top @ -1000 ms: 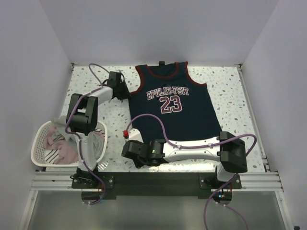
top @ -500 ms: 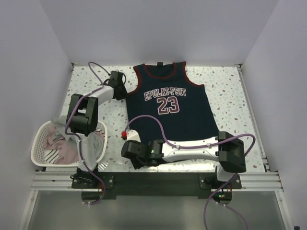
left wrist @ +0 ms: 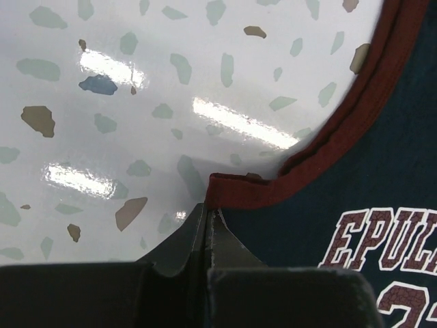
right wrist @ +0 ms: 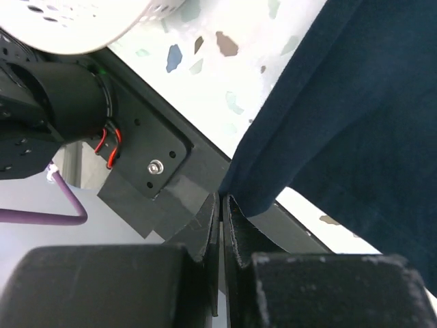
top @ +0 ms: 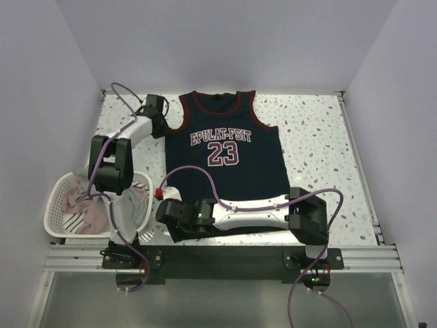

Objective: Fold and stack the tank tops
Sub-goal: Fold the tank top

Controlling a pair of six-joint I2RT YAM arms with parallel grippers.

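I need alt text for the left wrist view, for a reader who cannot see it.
The left fingers are shut on the dark red trim of a navy jersey, at the low end of an armhole. The jersey lies on a glossy white speckled table; part of its lettering shows at lower right.

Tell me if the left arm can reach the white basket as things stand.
Probably, once free: the basket sits beside its base, nothing in between. For now the left gripper is shut on the jersey at its armhole trim.
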